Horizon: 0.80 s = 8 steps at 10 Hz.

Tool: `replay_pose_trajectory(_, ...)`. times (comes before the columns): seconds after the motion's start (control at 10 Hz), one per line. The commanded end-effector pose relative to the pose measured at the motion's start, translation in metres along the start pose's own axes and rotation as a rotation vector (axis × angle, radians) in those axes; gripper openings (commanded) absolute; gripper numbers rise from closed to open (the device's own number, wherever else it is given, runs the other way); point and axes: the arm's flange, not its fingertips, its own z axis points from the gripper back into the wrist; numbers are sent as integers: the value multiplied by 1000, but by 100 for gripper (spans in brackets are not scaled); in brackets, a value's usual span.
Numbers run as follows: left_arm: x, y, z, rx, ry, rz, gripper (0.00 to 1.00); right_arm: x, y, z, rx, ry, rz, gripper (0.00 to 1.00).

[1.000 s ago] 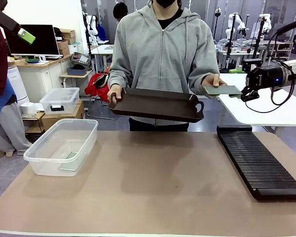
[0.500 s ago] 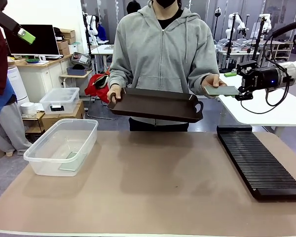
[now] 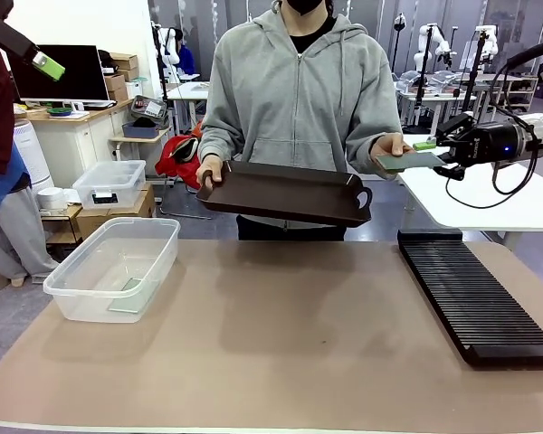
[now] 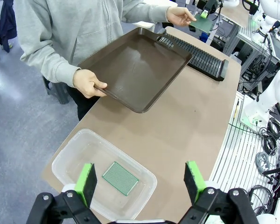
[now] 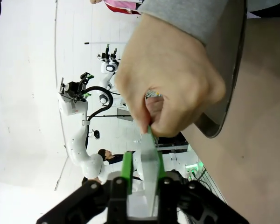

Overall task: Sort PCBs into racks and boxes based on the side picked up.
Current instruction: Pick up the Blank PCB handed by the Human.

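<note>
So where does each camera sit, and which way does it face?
Front view: between the arms, facing across the table at the person holding a tray; right gripper at right.
Left wrist view: high up, looking down into the tub; open left gripper below.
Right wrist view: along its pads at a hand offering a PCB.
Shared: that PCB, front and right wrist.

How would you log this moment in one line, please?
right gripper: shut on offered PCB | person's hand: also gripping it | left gripper: open over tub | tub: second PCB inside
</note>
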Motion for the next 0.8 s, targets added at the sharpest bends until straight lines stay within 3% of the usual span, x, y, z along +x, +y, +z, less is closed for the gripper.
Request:
replay_pose_trajectory(0.0, -1, 0, -1, 5, -5, 4, 100, 0, 0, 3, 45, 5, 3, 0)
replay_pose_trajectory(0.7, -1, 0, -1, 5, -5, 4, 100, -4, -2, 3, 24, 78, 19, 0)
